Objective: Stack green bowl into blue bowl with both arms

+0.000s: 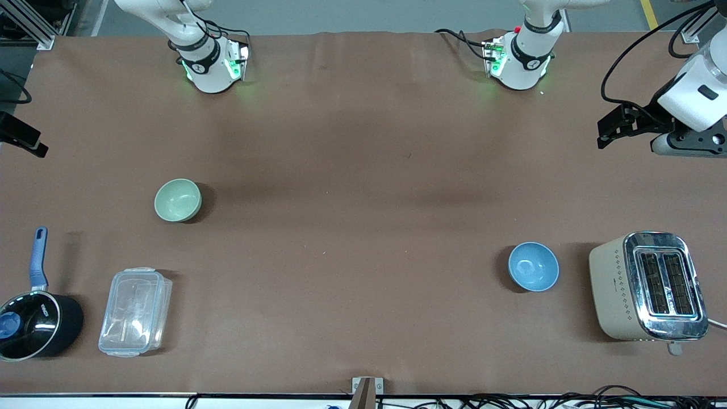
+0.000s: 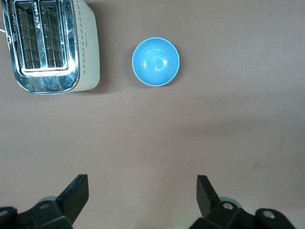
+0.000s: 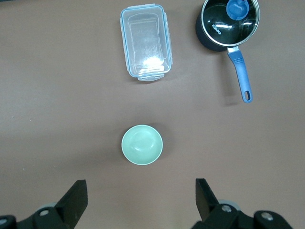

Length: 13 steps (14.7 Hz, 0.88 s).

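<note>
The green bowl [image 1: 178, 200] sits upright and empty on the brown table toward the right arm's end; it also shows in the right wrist view [image 3: 142, 144]. The blue bowl [image 1: 533, 266] sits upright and empty toward the left arm's end, beside the toaster, nearer to the front camera; it also shows in the left wrist view [image 2: 155, 61]. My left gripper [image 2: 143, 193] is open and empty, held high over bare table. My right gripper [image 3: 141, 195] is open and empty, high over the table close to the green bowl. Neither touches a bowl.
A cream and chrome toaster [image 1: 647, 286] stands beside the blue bowl at the left arm's end. A clear lidded container [image 1: 135, 311] and a black saucepan with a blue handle [image 1: 34, 324] lie near the front edge at the right arm's end.
</note>
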{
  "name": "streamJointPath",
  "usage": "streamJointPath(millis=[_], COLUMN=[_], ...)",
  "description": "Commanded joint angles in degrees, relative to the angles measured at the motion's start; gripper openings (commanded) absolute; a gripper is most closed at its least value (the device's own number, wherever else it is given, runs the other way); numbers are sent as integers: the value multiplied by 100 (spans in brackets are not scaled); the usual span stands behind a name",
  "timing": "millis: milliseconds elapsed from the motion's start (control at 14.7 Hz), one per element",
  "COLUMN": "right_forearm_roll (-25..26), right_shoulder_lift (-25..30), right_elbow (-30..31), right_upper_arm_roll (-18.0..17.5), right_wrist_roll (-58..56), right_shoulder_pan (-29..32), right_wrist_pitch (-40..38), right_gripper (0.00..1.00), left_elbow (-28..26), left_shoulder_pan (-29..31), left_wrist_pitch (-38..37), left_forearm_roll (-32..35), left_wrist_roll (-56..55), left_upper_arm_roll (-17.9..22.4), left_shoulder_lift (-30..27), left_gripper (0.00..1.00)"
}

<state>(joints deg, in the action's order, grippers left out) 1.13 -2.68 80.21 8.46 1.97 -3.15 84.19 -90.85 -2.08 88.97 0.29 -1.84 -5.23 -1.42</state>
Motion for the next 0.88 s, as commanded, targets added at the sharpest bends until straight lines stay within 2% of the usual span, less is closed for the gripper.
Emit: streamJointPath(millis=[0, 136, 272, 544, 680, 816], right_forearm_roll=[-52, -52, -52, -52, -43, 36], right_shoulder_lift=[66, 66, 66, 75, 232, 425], right_elbow=[100, 100, 100, 178, 581, 1282], right_upper_arm_roll=[51, 51, 51, 51, 59, 68], right_wrist_roll=[-21, -21, -21, -30, -126, -241], right_shoulder_pan=[-45, -45, -45, -54, -45, -45], right_wrist_pitch=[62, 62, 53, -52, -9, 385], right_gripper=[100, 100, 100, 100, 100, 100], left_elbow=[24, 190, 418, 271, -45, -318], left_shoulder_pan=[76, 85, 76, 93, 216, 243], left_wrist_pitch=[24, 33, 33, 926, 1664, 2279], left_forearm_roll=[-20, 24, 42, 68, 129, 156], left_wrist_roll=[105, 79, 96, 70, 70, 79], left_upper_arm_roll=[-57, -57, -57, -13, -13, -4], left_shoulder_lift=[-24, 71, 466, 1222, 1495, 1802], left_gripper=[100, 100, 100, 100, 100, 100])
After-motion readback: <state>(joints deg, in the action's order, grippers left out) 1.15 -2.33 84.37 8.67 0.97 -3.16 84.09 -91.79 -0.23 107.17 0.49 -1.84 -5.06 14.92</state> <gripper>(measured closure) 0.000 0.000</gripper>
